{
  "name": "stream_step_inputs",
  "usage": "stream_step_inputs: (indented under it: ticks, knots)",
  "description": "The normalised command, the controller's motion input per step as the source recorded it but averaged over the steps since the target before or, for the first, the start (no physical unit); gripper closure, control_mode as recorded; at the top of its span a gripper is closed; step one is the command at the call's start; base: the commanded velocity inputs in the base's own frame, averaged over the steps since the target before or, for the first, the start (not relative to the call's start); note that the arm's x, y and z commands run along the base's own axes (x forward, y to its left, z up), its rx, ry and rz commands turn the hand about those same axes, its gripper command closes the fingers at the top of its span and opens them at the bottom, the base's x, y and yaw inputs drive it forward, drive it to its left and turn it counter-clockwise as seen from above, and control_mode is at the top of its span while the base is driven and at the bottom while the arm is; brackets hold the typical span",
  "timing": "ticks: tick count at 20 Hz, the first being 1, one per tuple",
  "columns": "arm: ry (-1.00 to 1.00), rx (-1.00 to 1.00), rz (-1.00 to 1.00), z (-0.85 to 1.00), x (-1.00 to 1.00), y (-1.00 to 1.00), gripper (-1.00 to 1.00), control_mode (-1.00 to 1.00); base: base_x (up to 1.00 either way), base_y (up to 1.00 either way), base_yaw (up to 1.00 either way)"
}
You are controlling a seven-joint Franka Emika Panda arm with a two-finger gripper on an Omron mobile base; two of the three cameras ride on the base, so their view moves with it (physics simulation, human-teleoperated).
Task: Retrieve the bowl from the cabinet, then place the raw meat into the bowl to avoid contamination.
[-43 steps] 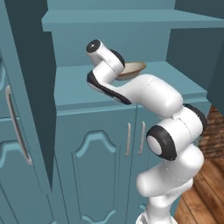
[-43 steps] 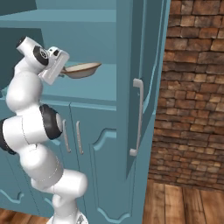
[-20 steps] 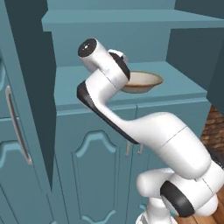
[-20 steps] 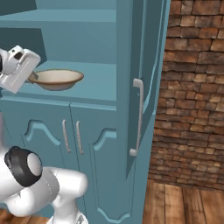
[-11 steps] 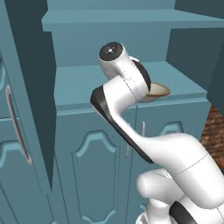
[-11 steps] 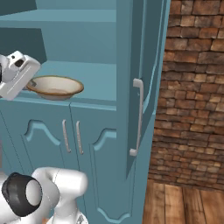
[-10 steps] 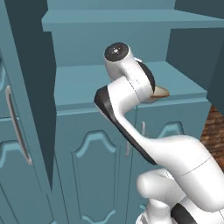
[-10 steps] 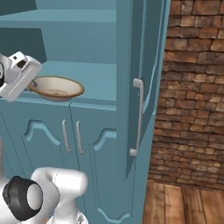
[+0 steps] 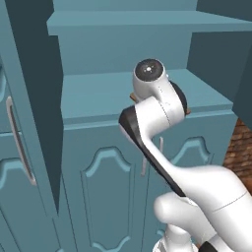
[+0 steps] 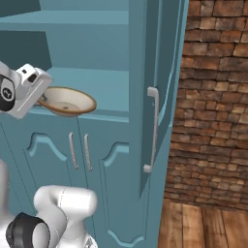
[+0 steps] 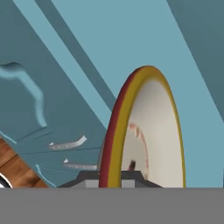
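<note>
The tan bowl [image 10: 68,100] with its brownish rim hangs tilted just over the front edge of the teal cabinet's [image 10: 112,81] middle shelf. My gripper [image 10: 42,99] is shut on the bowl's left rim. In the hand view the bowl [image 11: 153,131] stands edge-on right in front of my gripper [image 11: 112,178], with its rim between the fingers. In the left base view my arm covers the bowl, and only a sliver of rim [image 9: 187,112] shows beside the wrist, above the shelf [image 9: 98,91]. The raw meat is out of view.
The cabinet's right door [image 10: 160,72] stands open toward me, its silver handle [image 10: 152,131] close to the bowl's right. The left door [image 9: 24,123] is open too. Shut lower doors with two handles [image 10: 79,150] lie below. A brick wall [image 10: 213,97] rises at the right.
The arm has swung across the shelf, carrying the bowl out from deeper in the cabinet to the shelf's front edge and a little lower. The grip has stayed shut on the rim.
</note>
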Motion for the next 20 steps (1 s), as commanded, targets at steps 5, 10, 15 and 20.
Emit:
stream_step_inputs:
  ticks: [5, 10, 15, 20]
  knots:
    - [0.00, 0.00, 0.00, 0.00, 0.00, 0.00, 1.00, -1.00, 0.00, 0.00, 0.00]
    - [0.00, 0.00, 0.00, 0.00, -0.02, 0.00, 1.00, -1.00, 0.00, 0.00, 0.00]
    - [0.00, 0.01, -0.03, -0.01, -0.56, 0.00, 1.00, -1.00, 0.00, 0.00, 0.00]
    - [0.00, 0.02, -0.04, -0.05, -0.70, 0.00, 1.00, -1.00, 0.00, 0.00, 0.00]
